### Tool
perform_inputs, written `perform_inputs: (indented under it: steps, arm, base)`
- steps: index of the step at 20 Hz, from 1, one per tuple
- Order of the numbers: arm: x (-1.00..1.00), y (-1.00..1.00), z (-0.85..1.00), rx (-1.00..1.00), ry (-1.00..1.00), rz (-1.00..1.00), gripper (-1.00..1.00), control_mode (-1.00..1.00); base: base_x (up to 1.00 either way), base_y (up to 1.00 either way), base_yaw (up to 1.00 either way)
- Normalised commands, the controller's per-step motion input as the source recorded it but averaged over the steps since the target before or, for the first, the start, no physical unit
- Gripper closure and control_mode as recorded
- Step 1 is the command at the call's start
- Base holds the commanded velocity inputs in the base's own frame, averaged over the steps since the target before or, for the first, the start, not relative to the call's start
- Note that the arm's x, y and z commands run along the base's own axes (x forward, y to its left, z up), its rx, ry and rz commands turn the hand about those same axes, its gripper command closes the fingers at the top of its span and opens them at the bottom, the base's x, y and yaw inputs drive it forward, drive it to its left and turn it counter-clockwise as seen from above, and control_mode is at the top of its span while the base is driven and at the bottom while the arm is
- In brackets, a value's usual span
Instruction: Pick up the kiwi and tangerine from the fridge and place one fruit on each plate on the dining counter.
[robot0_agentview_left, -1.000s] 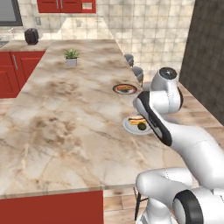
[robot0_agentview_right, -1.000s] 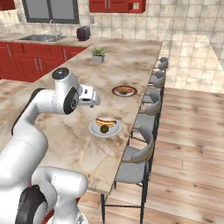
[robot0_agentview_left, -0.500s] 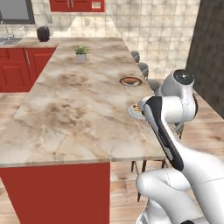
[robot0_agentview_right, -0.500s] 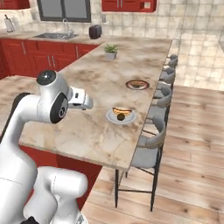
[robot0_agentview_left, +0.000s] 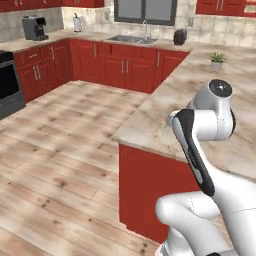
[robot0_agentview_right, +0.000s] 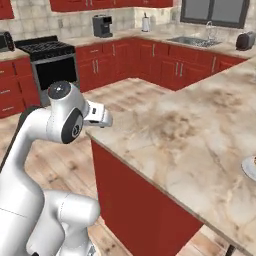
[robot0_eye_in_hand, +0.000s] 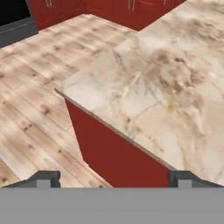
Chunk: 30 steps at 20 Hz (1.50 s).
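The dining counter (robot0_agentview_left: 165, 120) with its beige marbled top and red base runs along the right of the left base view, and its near corner (robot0_eye_in_hand: 131, 87) lies below the hand. My gripper (robot0_eye_in_hand: 113, 179) is open, fingertips far apart with nothing between them, held above the counter's corner and the wooden floor. The rim of a pale plate (robot0_agentview_right: 248, 167) peeks in at the right edge of the right base view. The kiwi, the tangerine and the fridge are out of view.
Red cabinets with a sink (robot0_agentview_left: 127, 37), a toaster (robot0_agentview_left: 180, 36) and a coffee machine (robot0_agentview_left: 34, 27) line the far wall. A black stove (robot0_agentview_right: 50, 55) stands at the left. A small potted plant (robot0_agentview_left: 217, 60) sits on the counter. Open wooden floor (robot0_agentview_left: 60, 150) spreads to the left.
The whole picture has swung: the base has turned away from the plates and stools towards the kitchen floor and cabinets. The gripper has stayed open and empty.
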Motion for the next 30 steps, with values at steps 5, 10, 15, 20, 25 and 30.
perform_inputs:
  steps: [5,10,15,20,25,30]
  arm:
    - [0.0,0.0,0.0,0.0,0.0,0.0,-1.0,1.0]
    - [0.0,0.0,0.0,0.0,0.0,0.0,-1.0,1.0]
    - [0.0,0.0,0.0,0.0,0.0,0.0,-1.0,1.0]
    - [0.0,0.0,0.0,0.0,0.0,0.0,-1.0,1.0]
    - [0.0,0.0,0.0,0.0,0.0,0.0,-1.0,1.0]
    - [0.0,0.0,0.0,0.0,0.0,0.0,-1.0,1.0]
  base:
    - [0.0,0.45,0.91]
    - [0.12,0.16,0.91]
    - [0.45,0.06,0.82]
    - [0.91,0.08,0.63]
    - [1.0,0.02,0.36]
    - [1.0,0.0,0.09]
